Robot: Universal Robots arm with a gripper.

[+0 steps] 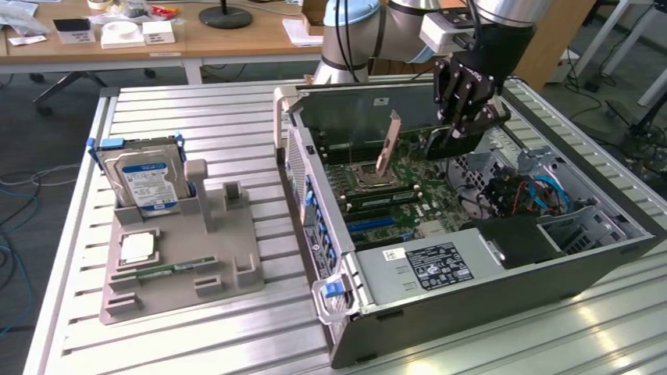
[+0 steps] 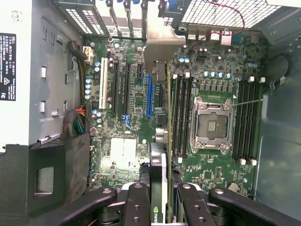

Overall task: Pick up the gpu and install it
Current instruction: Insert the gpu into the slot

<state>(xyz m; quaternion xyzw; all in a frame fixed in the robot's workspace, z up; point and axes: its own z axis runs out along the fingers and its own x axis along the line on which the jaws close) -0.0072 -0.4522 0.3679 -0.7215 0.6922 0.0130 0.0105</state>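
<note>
Black-faced thin flat rectangular gpu (image 2: 158, 181) sits edge-on between fingers of black end effector (image 2: 162, 190), which is closed on it, above green motherboard (image 2: 136, 99) inside open grey metal computer case (image 1: 501, 312). Judged light, stiff, fragile: hold by board edges, not components. Count: 1 gpu, 1 end effector, 1 blue-labelled silver hard drive (image 1: 146, 181).

the arm (image 1: 511, 16) is built of round silver-grey tube sections, one of them with pale blue trim, and a thin black cable runs beside its last section. a white box-shaped unit (image 1: 445, 31) sits at the wrist above the gripper (image 1: 461, 134), which is matt black throughout. its fingers (image 2: 136, 207) are flat linked bars pierced with small round holes, with silver screw heads at the pivots.
</note>
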